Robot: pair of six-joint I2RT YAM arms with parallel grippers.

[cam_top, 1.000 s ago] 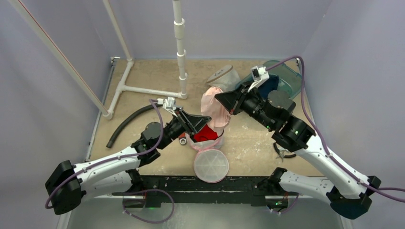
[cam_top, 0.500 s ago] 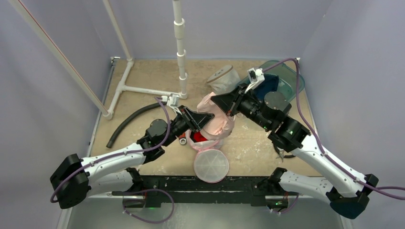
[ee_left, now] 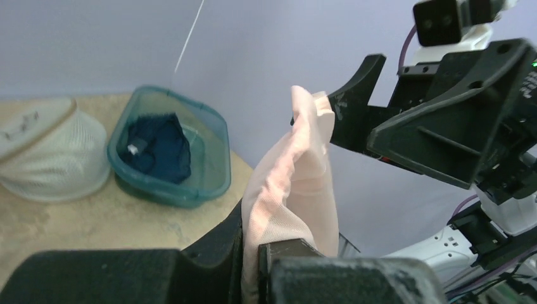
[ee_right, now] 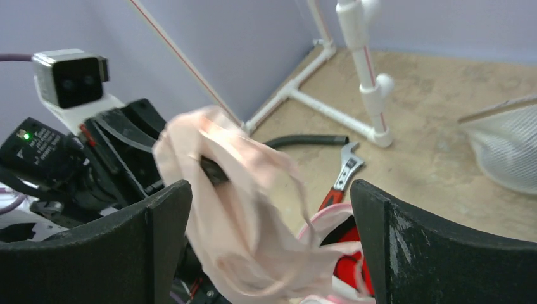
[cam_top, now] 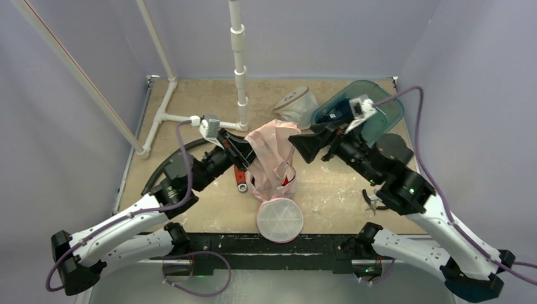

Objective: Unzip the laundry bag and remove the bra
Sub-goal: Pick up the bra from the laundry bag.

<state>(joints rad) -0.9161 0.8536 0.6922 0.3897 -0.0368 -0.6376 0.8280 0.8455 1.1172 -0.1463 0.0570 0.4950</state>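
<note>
The pale pink bra [cam_top: 272, 152] hangs above the table, drawn up out of the laundry bag. My left gripper [cam_top: 248, 157] is shut on its left edge; in the left wrist view the fabric [ee_left: 297, 183] is pinched between the jaws of that gripper [ee_left: 253, 259]. My right gripper [cam_top: 299, 147] stands wide open just right of the bra, nothing held. From the right wrist the bra [ee_right: 228, 209] drapes between the spread fingers of the right gripper [ee_right: 272, 247]. The pink-rimmed mesh laundry bag [cam_top: 266, 193] sits below, unzipped, its round lid [cam_top: 279, 220] flat toward the front edge, something red [ee_right: 348, 266] inside.
A red-handled wrench [cam_top: 239, 177] and a black hose [cam_top: 166, 164] lie left of the bag. A white mesh bag [cam_top: 296, 104] and a teal tub [cam_top: 380, 114] holding dark cloth stand at the back right. White PVC pipes [cam_top: 190, 118] rise at the back. Pliers [cam_top: 373, 201] lie at the right.
The right gripper has let go of the bra, opened wide and drawn back to the right. The left gripper closed on the bra and lifted it back and to the left.
</note>
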